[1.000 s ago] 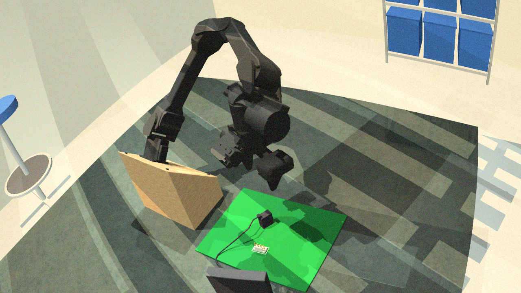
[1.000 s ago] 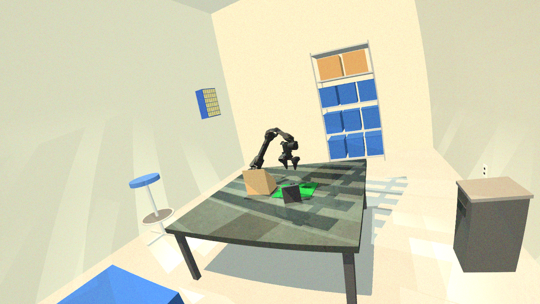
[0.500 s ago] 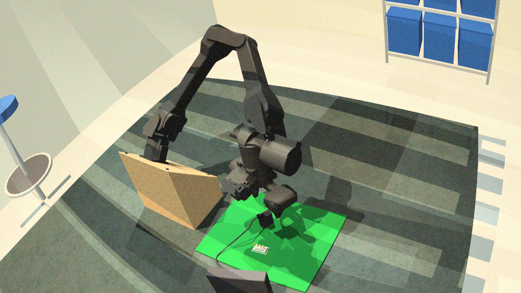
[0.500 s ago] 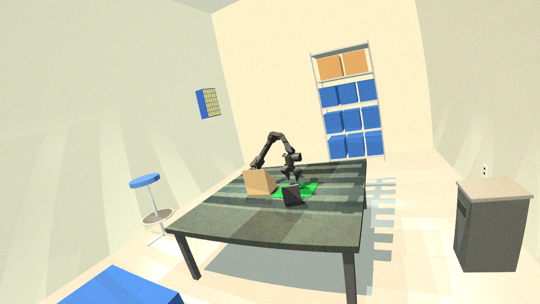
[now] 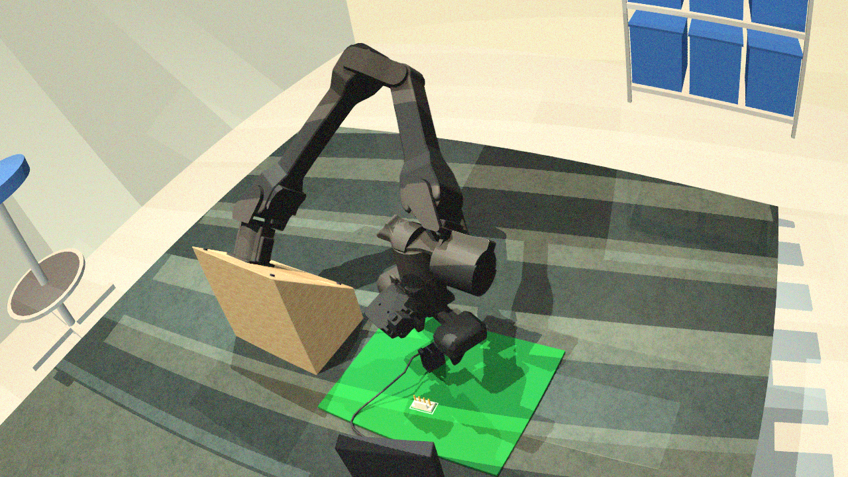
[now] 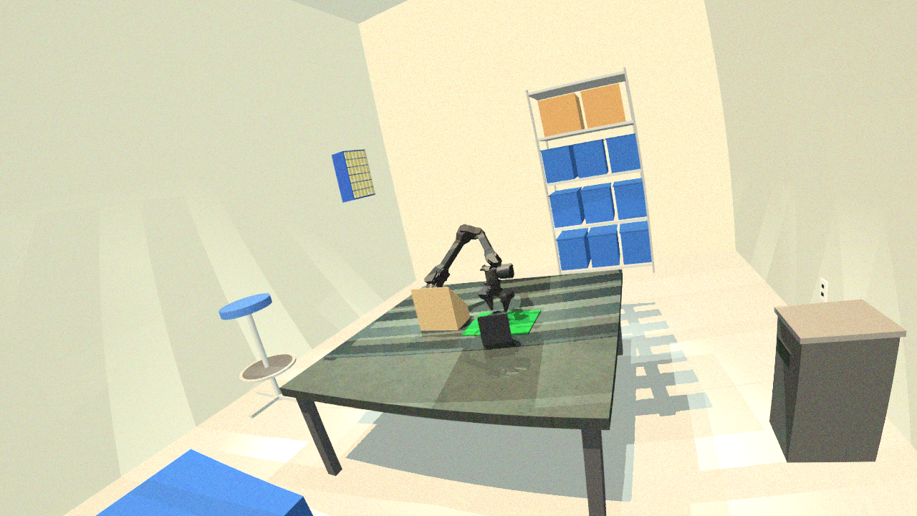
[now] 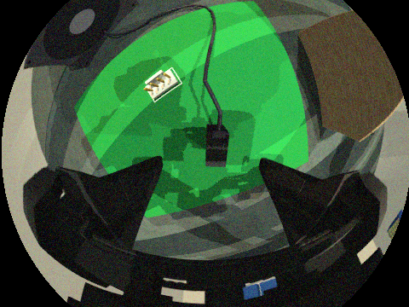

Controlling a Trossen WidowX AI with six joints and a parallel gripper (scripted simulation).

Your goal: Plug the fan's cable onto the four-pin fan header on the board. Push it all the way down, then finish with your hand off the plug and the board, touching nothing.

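Note:
The black plug rests on the green board, off the header. Its thin black cable runs from it to the fan. The white four-pin header has its gold pins bare. My gripper is open and points down at the plug. In the wrist view the plug shows in the gap between the fingertips, nearer the right one and mostly ahead of them. How high the tips are over the board is hard to tell.
A wooden wedge-shaped block stands beside the board, under the arm's base. The fan stands upright at the board's edge on the header's side. The cable arcs over the board between plug and fan.

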